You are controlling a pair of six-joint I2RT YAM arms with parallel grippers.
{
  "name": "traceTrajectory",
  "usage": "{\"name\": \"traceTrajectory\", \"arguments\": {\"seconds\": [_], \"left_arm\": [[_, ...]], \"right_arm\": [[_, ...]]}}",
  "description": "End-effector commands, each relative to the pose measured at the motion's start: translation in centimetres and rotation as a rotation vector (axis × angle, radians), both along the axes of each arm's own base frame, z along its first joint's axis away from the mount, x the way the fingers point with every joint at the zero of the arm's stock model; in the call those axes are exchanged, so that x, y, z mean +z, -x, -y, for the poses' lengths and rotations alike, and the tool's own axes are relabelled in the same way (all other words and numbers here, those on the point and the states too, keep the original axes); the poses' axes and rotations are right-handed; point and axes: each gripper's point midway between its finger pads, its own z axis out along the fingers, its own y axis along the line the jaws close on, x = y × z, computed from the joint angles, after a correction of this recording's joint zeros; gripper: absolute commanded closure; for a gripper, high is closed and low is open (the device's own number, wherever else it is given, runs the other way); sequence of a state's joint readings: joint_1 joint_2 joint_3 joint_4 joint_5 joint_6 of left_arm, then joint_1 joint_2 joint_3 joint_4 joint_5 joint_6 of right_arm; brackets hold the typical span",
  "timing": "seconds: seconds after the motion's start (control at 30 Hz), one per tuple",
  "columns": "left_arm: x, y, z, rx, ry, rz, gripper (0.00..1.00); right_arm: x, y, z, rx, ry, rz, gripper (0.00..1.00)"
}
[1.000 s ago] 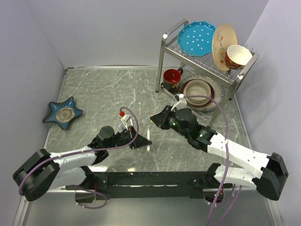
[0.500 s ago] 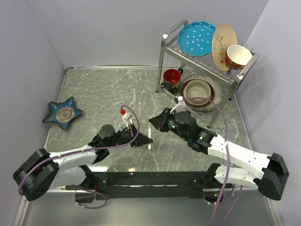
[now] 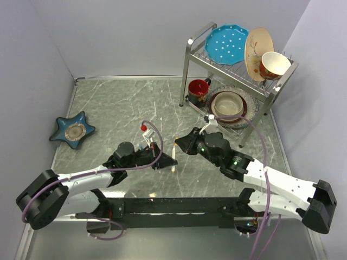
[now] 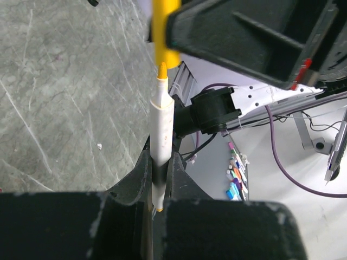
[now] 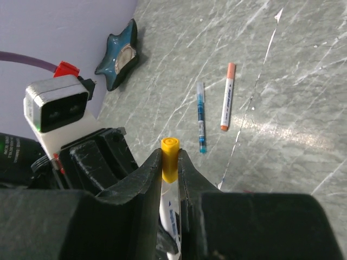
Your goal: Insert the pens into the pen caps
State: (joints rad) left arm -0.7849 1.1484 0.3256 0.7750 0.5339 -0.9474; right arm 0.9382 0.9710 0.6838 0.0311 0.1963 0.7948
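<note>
ok so starting at the left pincer (image 4: 160, 176): it's clamped tight around the lower barrel of a white pen (image 4: 161, 122), and the pen sticks straight out past the fingers with its orange tip leading. Right at that tip is the yellow cap (image 4: 165, 32), pinched between the fingers of the right pincer (image 5: 169, 168), open end facing the pen. From the left wrist view the tip looks like it's just at the mouth of the cap, maybe barely inside. I honestly can't tell if it's touching the rim or not, but it's lined up pretty well. So my read is this pen is mid-insertion, not seated: most of the tip is showing and the cap hasn't slid down onto the barrel. The push-together is the bit that's left here. All this is happening above the worktop (image 5: 282, 108), well apart from the star-shaped dish (image 5: 120, 54), out toward the middle. Nearer the dish, two more pens lie flat, near each other and roughly parallel: a blue-teal pen (image 5: 201, 116) and a second white pen (image 5: 227, 97). That white one looks like it has an orange cap (image 5: 230, 67) on already, so I'd call it done. The teal one is too small for me to say if it's capped.
</note>
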Motion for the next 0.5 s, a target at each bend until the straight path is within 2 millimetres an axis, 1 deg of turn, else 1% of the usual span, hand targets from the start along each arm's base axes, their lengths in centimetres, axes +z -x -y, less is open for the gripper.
{"name": "traceTrajectory", "arguments": {"seconds": [0.0,0.07,0.2,0.37,0.47], "left_arm": [[1.4,-0.3,0.7,-0.028,0.038,0.058,0.99],[1.7,0.2,1.0,-0.063,0.042,0.072,0.99],[1.6,0.7,1.5,-0.094,0.023,0.081,0.99],[1.9,0.8,1.7,-0.100,0.026,0.085,0.99],[1.8,0.8,1.6,-0.095,0.021,0.088,0.99]], "right_arm": [[1.7,-0.3,0.7,-0.043,-0.018,0.040,1.00],[2.4,-0.5,0.8,-0.057,-0.023,0.045,1.00],[2.6,-0.8,0.8,-0.072,-0.004,0.035,1.00],[2.4,-0.8,0.7,-0.066,-0.002,0.032,1.00],[2.0,-0.6,1.0,-0.068,0.006,0.027,1.00]]}}
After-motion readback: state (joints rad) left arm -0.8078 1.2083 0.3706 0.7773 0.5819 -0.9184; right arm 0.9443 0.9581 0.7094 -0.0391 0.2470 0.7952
